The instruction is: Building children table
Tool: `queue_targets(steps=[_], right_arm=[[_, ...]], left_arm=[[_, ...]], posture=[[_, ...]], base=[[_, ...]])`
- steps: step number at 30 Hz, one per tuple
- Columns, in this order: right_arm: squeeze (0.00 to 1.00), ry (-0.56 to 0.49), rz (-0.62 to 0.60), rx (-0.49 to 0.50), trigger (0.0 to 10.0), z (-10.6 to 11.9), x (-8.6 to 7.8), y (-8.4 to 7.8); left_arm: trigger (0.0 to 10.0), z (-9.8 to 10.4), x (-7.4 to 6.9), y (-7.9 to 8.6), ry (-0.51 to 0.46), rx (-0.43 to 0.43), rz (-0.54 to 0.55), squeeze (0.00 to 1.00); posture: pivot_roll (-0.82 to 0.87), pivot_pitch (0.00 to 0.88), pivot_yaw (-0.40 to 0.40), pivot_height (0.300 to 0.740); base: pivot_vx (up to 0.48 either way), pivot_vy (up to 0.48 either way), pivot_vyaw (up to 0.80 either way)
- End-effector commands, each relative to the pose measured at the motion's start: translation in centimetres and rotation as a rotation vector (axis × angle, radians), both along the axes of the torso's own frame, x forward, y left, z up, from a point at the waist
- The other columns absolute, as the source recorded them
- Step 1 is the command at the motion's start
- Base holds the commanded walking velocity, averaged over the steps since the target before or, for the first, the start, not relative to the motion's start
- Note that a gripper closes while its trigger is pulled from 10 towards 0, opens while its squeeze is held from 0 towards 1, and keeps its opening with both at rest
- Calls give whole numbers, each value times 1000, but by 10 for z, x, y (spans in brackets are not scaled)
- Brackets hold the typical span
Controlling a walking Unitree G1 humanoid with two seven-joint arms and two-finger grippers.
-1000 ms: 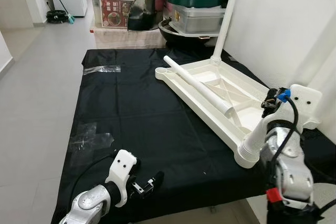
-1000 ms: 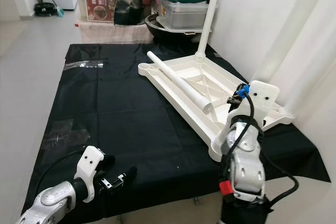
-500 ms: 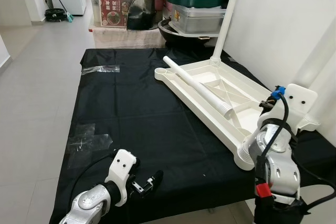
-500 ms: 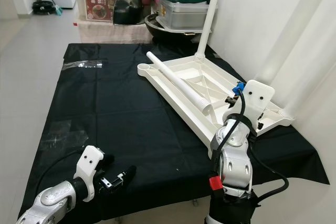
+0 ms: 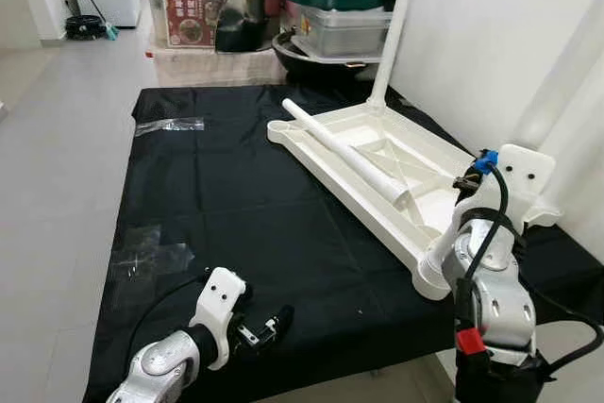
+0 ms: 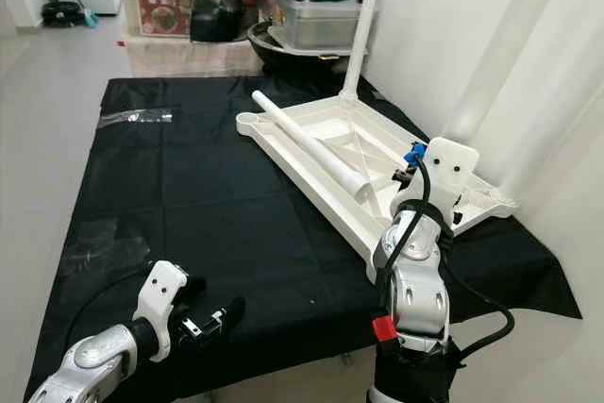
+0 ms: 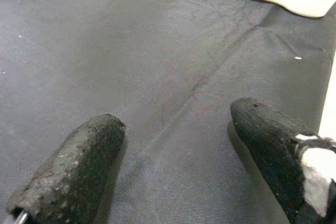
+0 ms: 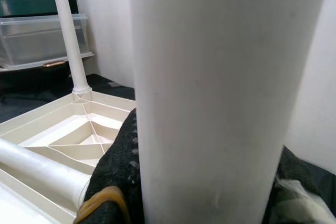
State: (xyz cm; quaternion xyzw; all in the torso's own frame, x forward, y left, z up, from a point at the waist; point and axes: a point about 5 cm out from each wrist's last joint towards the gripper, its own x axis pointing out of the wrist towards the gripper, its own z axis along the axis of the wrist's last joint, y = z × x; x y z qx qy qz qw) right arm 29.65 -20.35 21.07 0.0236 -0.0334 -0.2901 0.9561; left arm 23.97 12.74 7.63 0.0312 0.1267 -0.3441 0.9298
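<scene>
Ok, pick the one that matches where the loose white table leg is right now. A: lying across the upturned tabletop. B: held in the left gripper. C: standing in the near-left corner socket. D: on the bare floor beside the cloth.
A: the loose leg lies slantwise across the upturned tabletop, while the left gripper rests open on the black cloth.

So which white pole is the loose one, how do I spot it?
Find the black cloth, then the upside-down white tabletop on it. The loose leg lies slanted across the tabletop, while the other legs stand upright.
</scene>
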Motion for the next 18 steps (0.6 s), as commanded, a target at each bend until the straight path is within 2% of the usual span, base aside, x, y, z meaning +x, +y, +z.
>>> queue_targets(steps=[1,8,9,10,11,12,15,16,17,18], right_arm=[[0,162,-16,44,10000,-31,-2,-4],[0,158,-58,62,10000,-30,-4,-9],[31,158,-59,63,10000,-30,-4,-9],[439,157,-60,63,10000,-30,-4,-10],[439,157,-61,62,10000,-30,-4,-10],[749,156,-61,63,10000,-30,-4,-10],[749,156,-60,64,10000,-30,-4,-10],[624,158,-49,58,10000,-29,-4,-9],[0,153,-39,53,10000,-27,-3,-8],[0,149,-31,50,10000,-26,-3,-7]], left_arm=[[10000,-3,0,-1,10,5,-3,0],[10000,-4,0,-1,13,4,-4,0],[10000,-4,0,-1,13,4,-5,0],[10000,-4,-1,-1,13,3,-5,0],[10000,-4,-1,-1,13,3,-5,0],[10000,-4,-1,-2,13,3,-5,0],[10000,-4,-1,-1,13,3,-5,0],[10000,-4,-1,-1,14,3,-5,0],[10000,-4,-1,-1,14,3,-6,0],[10000,-4,-1,-1,15,3,-6,0]], posture=[[-29,0,-85,740],[-31,0,-86,740],[-31,0,-86,740],[-32,0,-86,740],[-32,0,-86,740],[-31,0,-86,740],[-31,0,-86,740],[-33,0,-86,740],[-33,0,-86,740],[-33,0,-86,740]], base=[[0,0,0],[0,0,0],[0,0,0],[0,0,0],[0,0,0],[0,0,0],[0,0,0],[0,0,0],[0,0,0],[0,0,0]])
